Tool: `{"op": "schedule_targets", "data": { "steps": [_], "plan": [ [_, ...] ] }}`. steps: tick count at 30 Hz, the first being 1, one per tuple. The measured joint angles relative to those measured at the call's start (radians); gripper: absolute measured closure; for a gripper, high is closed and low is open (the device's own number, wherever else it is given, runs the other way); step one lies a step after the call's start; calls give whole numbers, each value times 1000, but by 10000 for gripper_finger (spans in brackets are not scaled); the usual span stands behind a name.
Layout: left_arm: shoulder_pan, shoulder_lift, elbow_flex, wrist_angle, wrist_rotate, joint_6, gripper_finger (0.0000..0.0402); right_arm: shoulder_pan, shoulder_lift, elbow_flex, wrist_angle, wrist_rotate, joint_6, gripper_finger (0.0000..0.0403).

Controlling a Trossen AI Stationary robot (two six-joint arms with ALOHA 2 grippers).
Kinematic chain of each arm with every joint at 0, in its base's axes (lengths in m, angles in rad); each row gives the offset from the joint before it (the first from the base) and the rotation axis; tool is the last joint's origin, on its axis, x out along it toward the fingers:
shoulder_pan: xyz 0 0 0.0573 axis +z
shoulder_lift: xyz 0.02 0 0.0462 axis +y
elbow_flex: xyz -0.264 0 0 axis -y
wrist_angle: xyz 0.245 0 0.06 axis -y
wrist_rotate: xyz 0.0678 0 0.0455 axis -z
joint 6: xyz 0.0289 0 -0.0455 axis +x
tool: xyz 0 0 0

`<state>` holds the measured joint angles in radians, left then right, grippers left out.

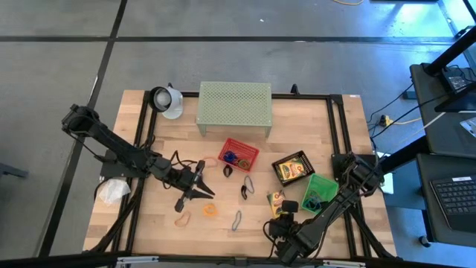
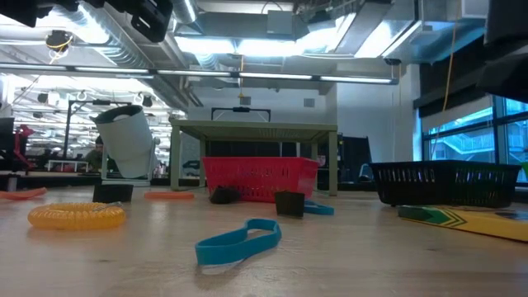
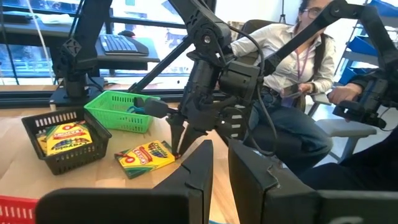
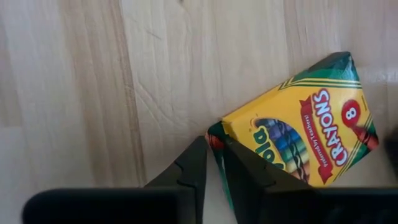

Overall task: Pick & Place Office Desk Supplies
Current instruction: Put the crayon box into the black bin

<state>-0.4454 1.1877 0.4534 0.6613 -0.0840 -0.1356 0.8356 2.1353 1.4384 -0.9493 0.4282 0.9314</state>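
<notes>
The yellow-and-green cardboard crayon box (image 4: 298,134) lies flat on the wooden table (image 1: 149,216), just beside the black plastic mesh basket (image 1: 320,192) and on the side away from the pale green perforated metal shelf (image 1: 233,104). The right pincer (image 4: 214,163) stands over one corner of that box, its jaws nearly together with only a narrow slot between them, the tips at the box's edge and holding nothing. The judged risk is that so slim a bite on a corner could push the box away or let it twist out when lifted, since the flat box offers little to clamp. The left pincer (image 1: 199,179) waits farther from the basket, near the red mesh basket (image 1: 239,154), jaws almost closed and empty.
</notes>
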Motion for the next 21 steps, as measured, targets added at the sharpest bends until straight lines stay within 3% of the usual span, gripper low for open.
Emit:
{"op": "schedule_targets", "data": {
  "steps": [6,17,21],
  "plan": [
    [0,0,0,0,0,0,359,0,1,-1,3,2,-12,394],
    [0,0,0,0,0,0,359,-2,-7,6,-13,-5,38,401],
    [0,0,0,0,0,0,359,-4,-15,57,-100,10,57,402]
  ]
}}
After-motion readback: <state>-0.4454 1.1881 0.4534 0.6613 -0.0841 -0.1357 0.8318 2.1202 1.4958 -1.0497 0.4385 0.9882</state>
